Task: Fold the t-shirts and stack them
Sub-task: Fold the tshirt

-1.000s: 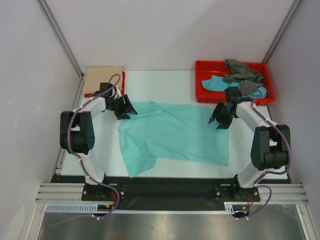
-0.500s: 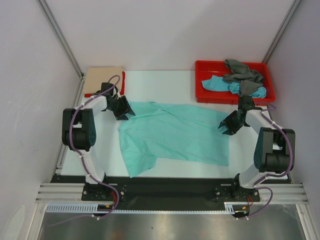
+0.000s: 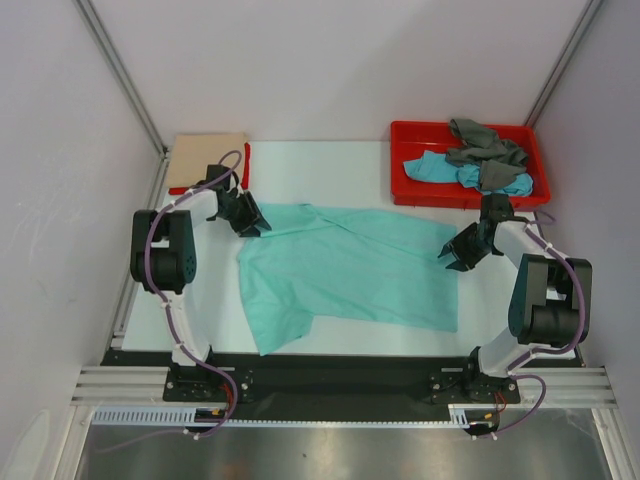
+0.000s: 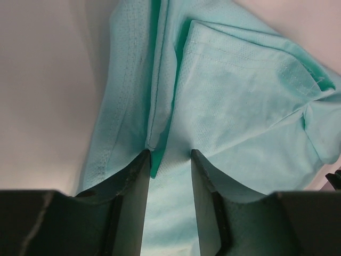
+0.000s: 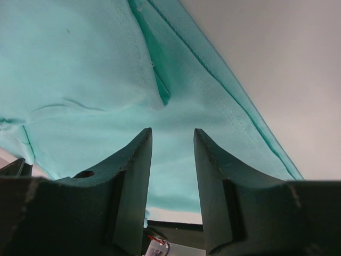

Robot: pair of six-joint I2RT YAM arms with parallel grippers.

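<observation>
A mint-green t-shirt (image 3: 350, 265) lies spread, a bit crumpled, in the middle of the table. My left gripper (image 3: 254, 224) is at its far left corner. In the left wrist view the gripper (image 4: 169, 160) is open, with a fold and hem of the mint-green t-shirt (image 4: 234, 101) between and beyond the fingertips. My right gripper (image 3: 450, 253) is at the shirt's far right edge. It is open (image 5: 172, 138) just over the mint-green t-shirt (image 5: 80, 80), near its hem. A flat beige board lies at the far left with red along its edge.
A red plastic tray (image 3: 400, 170) stands at the far right and holds a crumpled grey t-shirt (image 3: 482, 142) and a turquoise-blue t-shirt (image 3: 436, 168). The white table (image 3: 320, 170) is walled in on three sides.
My right gripper has moved from beside the tray outward and nearer, to the shirt's right edge. My left gripper has shifted slightly along the far left corner.
</observation>
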